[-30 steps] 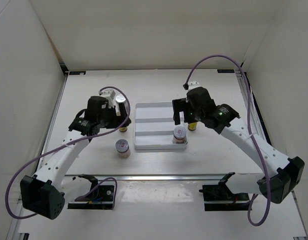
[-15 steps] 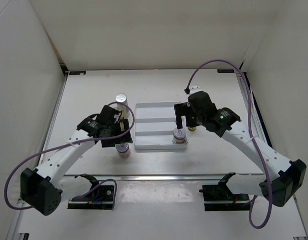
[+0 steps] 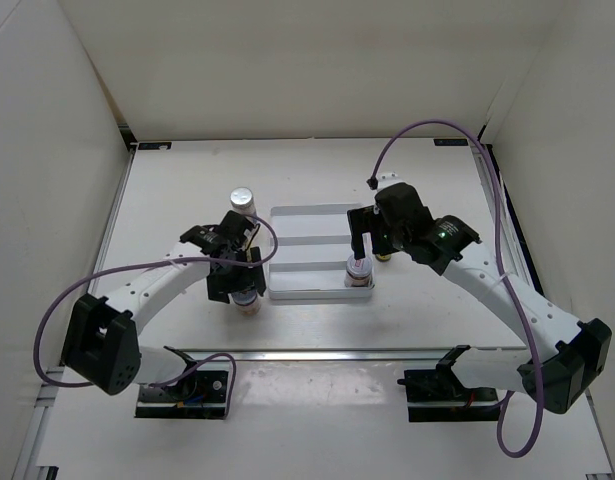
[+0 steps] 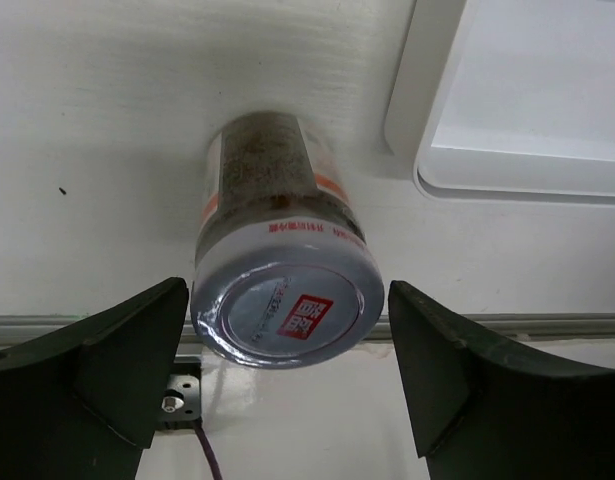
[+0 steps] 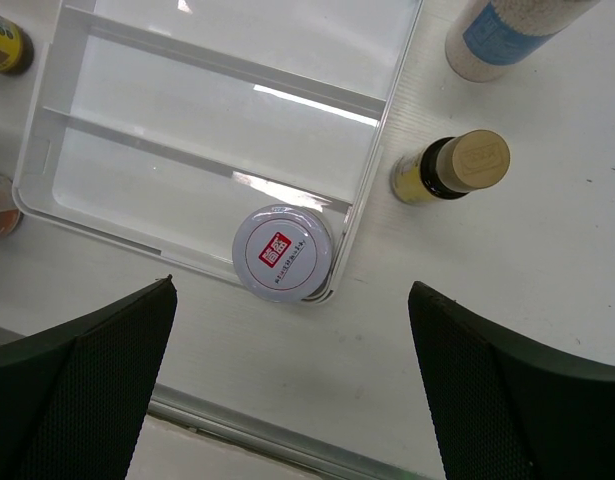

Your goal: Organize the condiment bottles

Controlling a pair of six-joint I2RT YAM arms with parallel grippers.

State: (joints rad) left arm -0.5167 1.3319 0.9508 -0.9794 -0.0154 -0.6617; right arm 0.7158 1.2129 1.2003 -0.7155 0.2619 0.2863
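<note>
While my left gripper (image 4: 287, 335) stands wide, straddling a squat jar (image 4: 272, 195) on the table (image 3: 177, 190) at the tray's (image 5: 137, 130) 8 o'clock, my right gripper (image 5: 292, 290) hangs wide above a second jar (image 5: 282, 253) in the tray's 5 o'clock corner.

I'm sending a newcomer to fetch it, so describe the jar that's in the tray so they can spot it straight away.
Start at the white ribbed tray in the middle of the table. The jar stands in its near right corner. Unlike every other bottle, it is inside the tray; the other jar stands on the table left of the tray.
</note>
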